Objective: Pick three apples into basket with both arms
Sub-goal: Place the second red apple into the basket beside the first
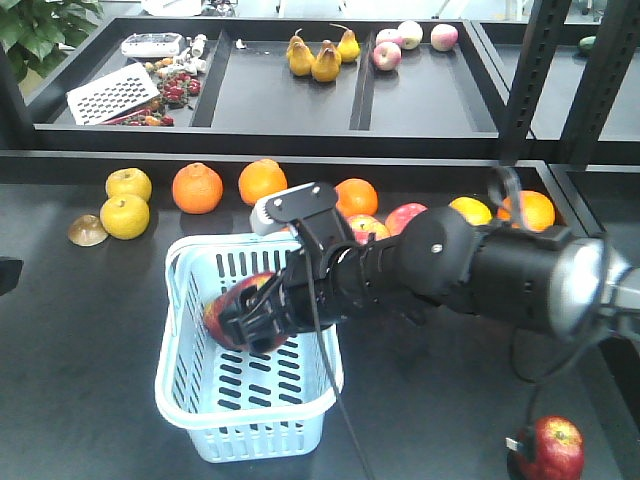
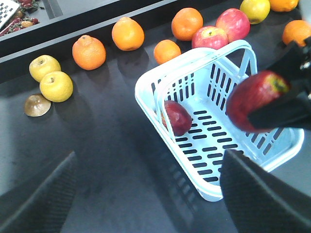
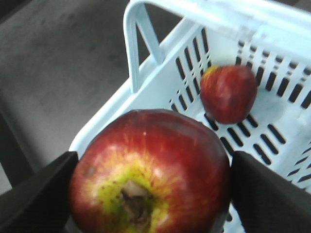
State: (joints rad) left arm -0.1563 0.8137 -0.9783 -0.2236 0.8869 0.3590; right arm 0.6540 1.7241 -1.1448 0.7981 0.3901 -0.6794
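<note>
The pale blue basket [image 1: 262, 438] stands on the dark table, with one dark red apple [image 2: 177, 117] lying on its slotted floor [image 3: 272, 126]. My right gripper [image 1: 250, 325] reaches in from the right, shut on a second dark red apple [image 3: 150, 170] and holding it just above the basket's middle. A third dark red apple [image 1: 550, 450] rests on the table at the front right. In the left wrist view my left gripper [image 2: 146, 194] hangs open over bare table left of the basket [image 2: 146, 92], nothing between its fingers [image 2: 262, 194].
Oranges [image 1: 197, 187], yellow fruits [image 1: 125, 215] and lighter pinkish apples [image 1: 405, 217] line the table behind the basket. A brown half shell [image 1: 87, 231] lies at the left. A raised black shelf [image 1: 290, 100] with pears runs behind. Black posts [image 1: 530, 80] stand at the right.
</note>
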